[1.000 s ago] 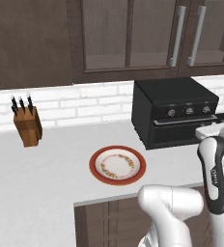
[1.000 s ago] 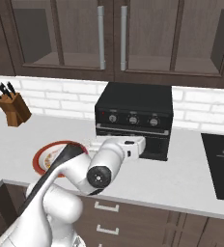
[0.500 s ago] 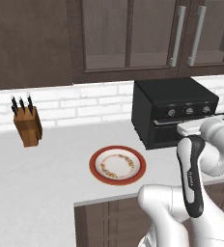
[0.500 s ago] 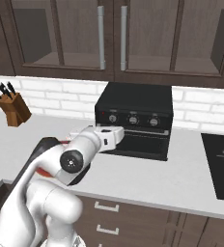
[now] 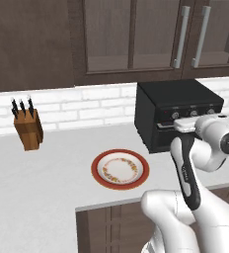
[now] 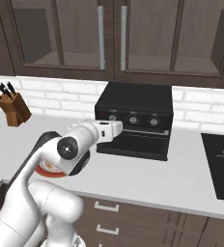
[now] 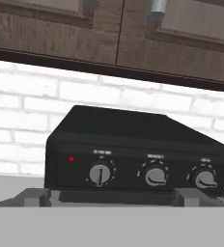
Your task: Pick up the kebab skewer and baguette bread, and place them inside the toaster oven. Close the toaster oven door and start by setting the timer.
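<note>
With the end effector (image 6: 115, 129) spread wide and nothing held, the toaster oven (image 6: 134, 120) is faced head-on just ahead, knob row (image 7: 152, 176) level w/ it.

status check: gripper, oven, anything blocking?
Gripper open, empty, facing the knobs. Boxy black toaster oven door shut. Red-rimmed plate bare, nothing in the way.

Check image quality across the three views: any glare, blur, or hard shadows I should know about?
Left base view: flat, even light, no visible shadow beside the knife block, plate crisp. Right base view: the toaster oven front is very dark with little detail and no glare. Hand view: slightly soft, knob labels unreadable, red indicator light clear.
</note>
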Available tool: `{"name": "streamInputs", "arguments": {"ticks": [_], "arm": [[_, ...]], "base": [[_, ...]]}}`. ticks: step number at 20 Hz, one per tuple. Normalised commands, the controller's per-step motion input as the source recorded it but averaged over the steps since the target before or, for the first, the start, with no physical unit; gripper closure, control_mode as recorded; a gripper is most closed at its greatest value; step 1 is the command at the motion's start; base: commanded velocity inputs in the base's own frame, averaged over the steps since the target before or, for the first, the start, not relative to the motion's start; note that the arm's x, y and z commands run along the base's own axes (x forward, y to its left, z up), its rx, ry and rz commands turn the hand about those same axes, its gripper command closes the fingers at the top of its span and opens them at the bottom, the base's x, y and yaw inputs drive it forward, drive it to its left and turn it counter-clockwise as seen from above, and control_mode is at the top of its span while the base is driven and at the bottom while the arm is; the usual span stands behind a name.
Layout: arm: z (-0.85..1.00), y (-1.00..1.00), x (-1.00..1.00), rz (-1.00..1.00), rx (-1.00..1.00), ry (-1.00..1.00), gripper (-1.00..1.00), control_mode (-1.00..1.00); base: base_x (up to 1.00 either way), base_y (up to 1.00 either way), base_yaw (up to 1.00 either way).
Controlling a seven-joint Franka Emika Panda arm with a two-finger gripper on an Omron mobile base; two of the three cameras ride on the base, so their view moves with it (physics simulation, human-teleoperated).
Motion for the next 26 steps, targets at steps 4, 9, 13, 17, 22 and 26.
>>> {"name": "streamInputs", "arguments": {"ticks": [4,9,13,17,22,26], "arm": [[-0.09,0.03,0.30,0.02,0.00,0.06,-1.00,-1.00],[-0.16,0.00,0.33,0.09,0.00,0.06,-1.00,-1.00],[-0.07,0.00,0.30,0.07,0.00,0.07,-1.00,-1.00],[-0.04,0.00,0.28,0.04,0.01,0.05,-1.00,-1.00],[-0.08,0.00,0.23,0.02,0.05,0.00,-1.00,-1.00],[-0.09,0.00,0.06,0.00,0.06,0.00,-1.00,-1.00]], "base": [[0.00,0.00,0.00],[0.00,0.00,0.00],[0.00,0.00,0.00],[0.00,0.00,0.00],[0.00,0.00,0.00],[0.00,0.00,0.00]]}}
